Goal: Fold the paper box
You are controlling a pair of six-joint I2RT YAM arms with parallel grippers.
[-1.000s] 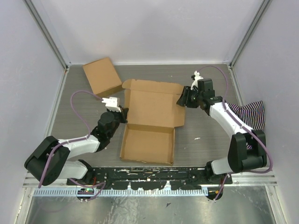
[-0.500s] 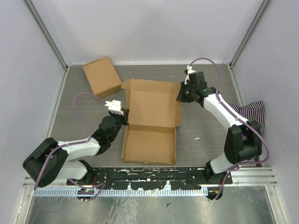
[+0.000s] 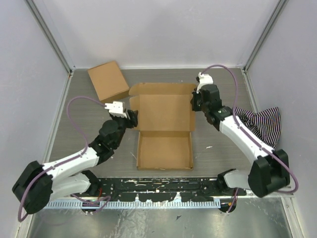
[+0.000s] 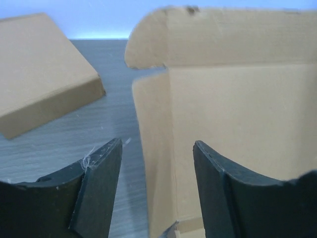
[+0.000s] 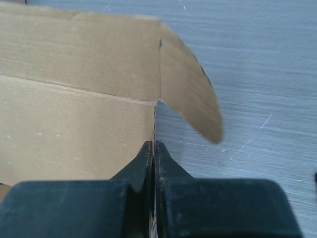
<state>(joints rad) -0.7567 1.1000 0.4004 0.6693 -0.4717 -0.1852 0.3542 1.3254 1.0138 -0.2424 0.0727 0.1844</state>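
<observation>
Pinching the paper box (image 3: 165, 115), right claw (image 5: 154, 146), contact hidden; left claw (image 4: 157, 145) agape astride flap.

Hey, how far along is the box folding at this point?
The paper box looks partly formed: its near tray has raised walls. In hand: the right pincer is shut on the lid's right side flap, the left pincer open around the left flap. Left: fold those flaps and close the open lid.
</observation>
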